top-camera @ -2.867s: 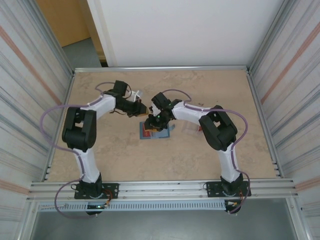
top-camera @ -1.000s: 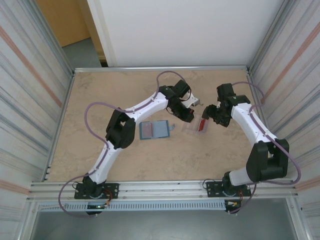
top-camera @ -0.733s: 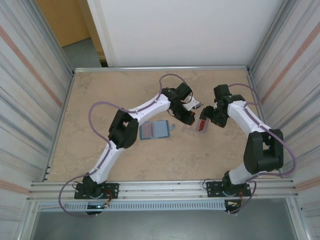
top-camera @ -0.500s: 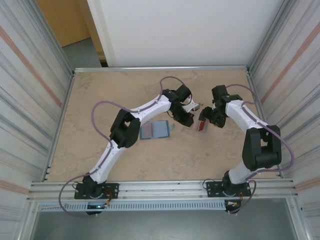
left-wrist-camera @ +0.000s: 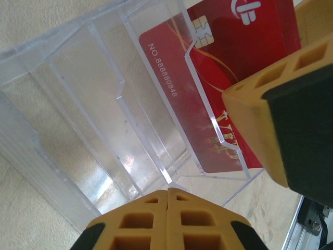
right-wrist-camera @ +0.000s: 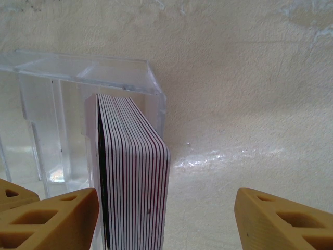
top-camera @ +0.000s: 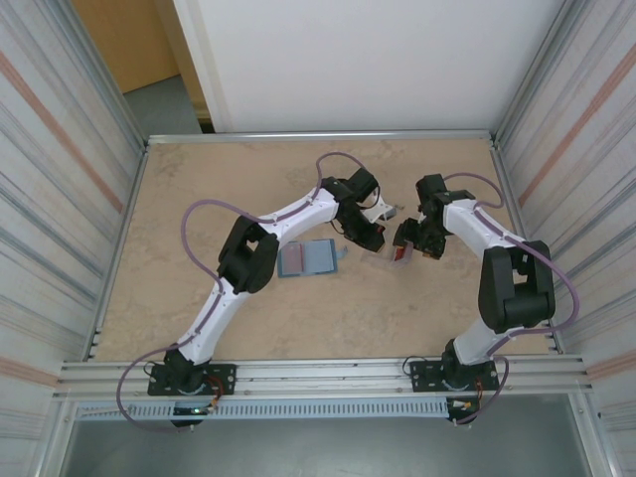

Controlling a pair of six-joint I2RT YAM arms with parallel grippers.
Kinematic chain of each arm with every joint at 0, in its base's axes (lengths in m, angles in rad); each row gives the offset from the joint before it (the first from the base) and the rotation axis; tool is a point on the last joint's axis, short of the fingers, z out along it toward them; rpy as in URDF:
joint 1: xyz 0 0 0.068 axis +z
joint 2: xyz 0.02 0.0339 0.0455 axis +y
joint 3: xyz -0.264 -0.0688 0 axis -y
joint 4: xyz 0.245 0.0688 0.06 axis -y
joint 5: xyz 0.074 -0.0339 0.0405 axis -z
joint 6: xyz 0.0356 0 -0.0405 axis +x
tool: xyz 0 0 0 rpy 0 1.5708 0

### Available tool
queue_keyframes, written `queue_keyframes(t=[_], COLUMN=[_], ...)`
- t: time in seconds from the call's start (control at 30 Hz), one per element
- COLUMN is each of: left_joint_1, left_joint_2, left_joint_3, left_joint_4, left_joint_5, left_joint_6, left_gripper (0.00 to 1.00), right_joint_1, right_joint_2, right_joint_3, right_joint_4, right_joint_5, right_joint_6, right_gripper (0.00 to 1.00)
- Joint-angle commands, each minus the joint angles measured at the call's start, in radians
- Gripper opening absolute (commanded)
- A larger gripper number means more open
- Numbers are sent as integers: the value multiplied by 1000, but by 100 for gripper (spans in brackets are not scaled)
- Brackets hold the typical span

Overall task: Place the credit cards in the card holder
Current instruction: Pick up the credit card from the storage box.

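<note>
Finds the card holder [top-camera: 308,258] nearest the arm bases, lying open and flat on the surface [top-camera: 199,199], well apart from both hands and no longer beneath them, unlike some seconds ago. Reads the reddish tint on its left half as possibly a card already seated, without certainty. Locates, farther out and to the right, the clear case [left-wrist-camera: 88,104] holding the credit cards [right-wrist-camera: 130,172]: a tight stack standing on edge in the end compartment, with a red face and chip visible through the wall. Records the left hand [left-wrist-camera: 167,200] fully closed, gripping nothing, tips just beside the case's near corner; cannot confirm contact, and judges it a likely brace. Records the right hand [right-wrist-camera: 166,221] open wide and empty, one finger on each side of the stack, touching neither face. Notes the change over the last second: right hand brought in from beside the case to straddle the cards, left hand unmoved. Judges this a shift from loading the holder to fetching the next card, with the pick not yet made. Flags a risk of pinching several cards at once.
</note>
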Motion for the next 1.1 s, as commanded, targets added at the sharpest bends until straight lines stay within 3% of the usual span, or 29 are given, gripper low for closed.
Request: queue_keyframes(t=[0.0, 1.07], left_joint_1=[-4, 2], left_joint_2=[22, 19], left_joint_3=[-33, -51], left_joint_4=[-41, -40], left_joint_5=[-5, -18], left_joint_6=[-9, -9], left_gripper=[0, 0], right_joint_1=[5, -5], right_joint_2=[7, -63], right_joint_3=[3, 56], right_joint_4=[-31, -124], right_joint_5=[32, 47], right_joint_6=[-31, -57], right_gripper=[68, 62])
